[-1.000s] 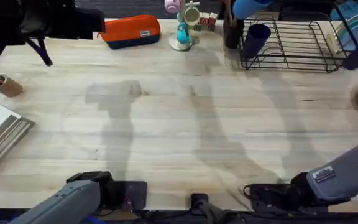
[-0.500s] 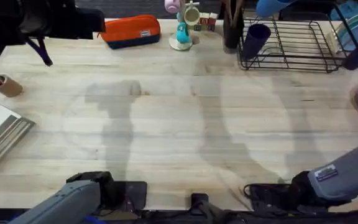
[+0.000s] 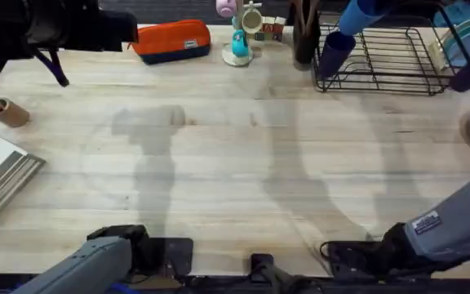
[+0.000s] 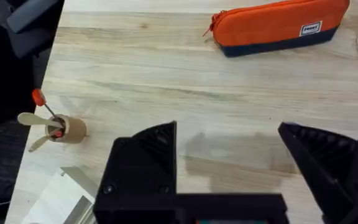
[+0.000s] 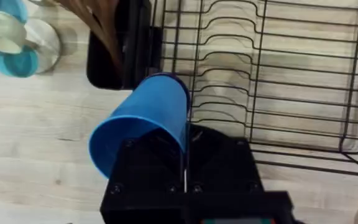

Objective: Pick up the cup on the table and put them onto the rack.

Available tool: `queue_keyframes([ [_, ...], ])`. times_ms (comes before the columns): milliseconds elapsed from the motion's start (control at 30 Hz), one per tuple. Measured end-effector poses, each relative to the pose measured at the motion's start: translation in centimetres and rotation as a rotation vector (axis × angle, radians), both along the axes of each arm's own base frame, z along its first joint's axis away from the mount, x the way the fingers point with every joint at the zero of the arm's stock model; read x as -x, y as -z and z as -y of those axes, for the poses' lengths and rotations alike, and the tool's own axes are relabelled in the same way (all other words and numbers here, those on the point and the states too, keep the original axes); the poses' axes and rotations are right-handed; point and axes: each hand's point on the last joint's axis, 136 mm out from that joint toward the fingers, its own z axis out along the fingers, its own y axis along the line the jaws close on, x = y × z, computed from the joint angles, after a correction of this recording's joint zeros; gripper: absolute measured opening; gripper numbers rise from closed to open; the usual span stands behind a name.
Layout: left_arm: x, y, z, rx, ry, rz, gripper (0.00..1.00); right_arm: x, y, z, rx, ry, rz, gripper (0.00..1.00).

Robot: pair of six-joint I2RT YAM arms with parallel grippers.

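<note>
The table (image 3: 235, 163) bears the rack (image 3: 390, 61) and an orange pouch (image 3: 172, 41).

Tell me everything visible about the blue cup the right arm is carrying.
The blue cup is plain, smooth and plastic-looking, with no handle visible. It is held tipped on its side, its open mouth facing away from the rack, the rim pinched in the right end effector. It hangs above the rack's near left corner, beside a dark utensil holder. Overhead, it sits just above a darker cup already in the rack.
</note>
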Motion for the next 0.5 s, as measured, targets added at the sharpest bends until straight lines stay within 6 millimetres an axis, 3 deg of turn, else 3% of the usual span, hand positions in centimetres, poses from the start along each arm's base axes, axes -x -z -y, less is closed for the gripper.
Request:
queue_keyframes([
  [500, 0.0, 0.0, 0.0, 0.0, 0.0, 0.0, 0.993, -0.8, 2.9, 0.2, -0.005, 0.007, -0.064, 0.03],
])
